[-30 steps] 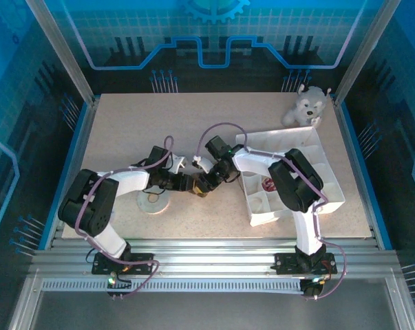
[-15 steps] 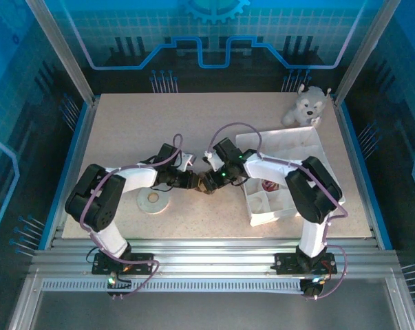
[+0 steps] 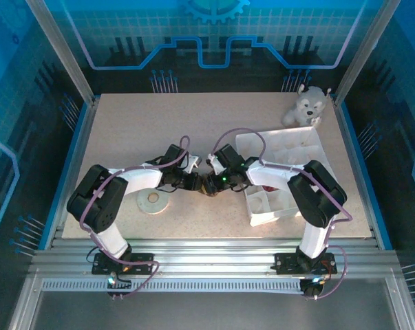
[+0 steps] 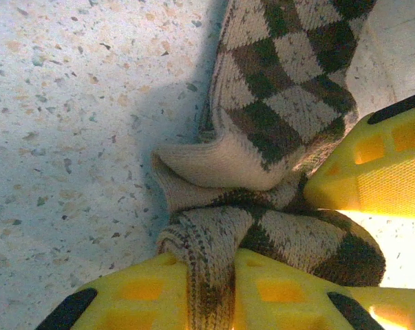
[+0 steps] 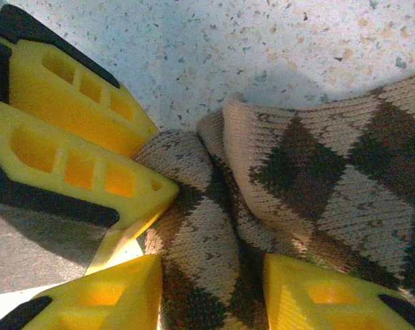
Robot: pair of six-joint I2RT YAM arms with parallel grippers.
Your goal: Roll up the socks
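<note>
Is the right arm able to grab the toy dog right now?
Probably not yet. The right pincer is closing on the diamond sock, which the left pincer already grips. The dog sits in the far corner beyond the white tray, so it must back off first.

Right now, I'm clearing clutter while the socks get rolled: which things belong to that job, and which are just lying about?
Job in hand: argyle sock, clamped by left gripper, right gripper closing on it.

Lying about: grey-white plush dog, white compartment tray, white ring.
</note>
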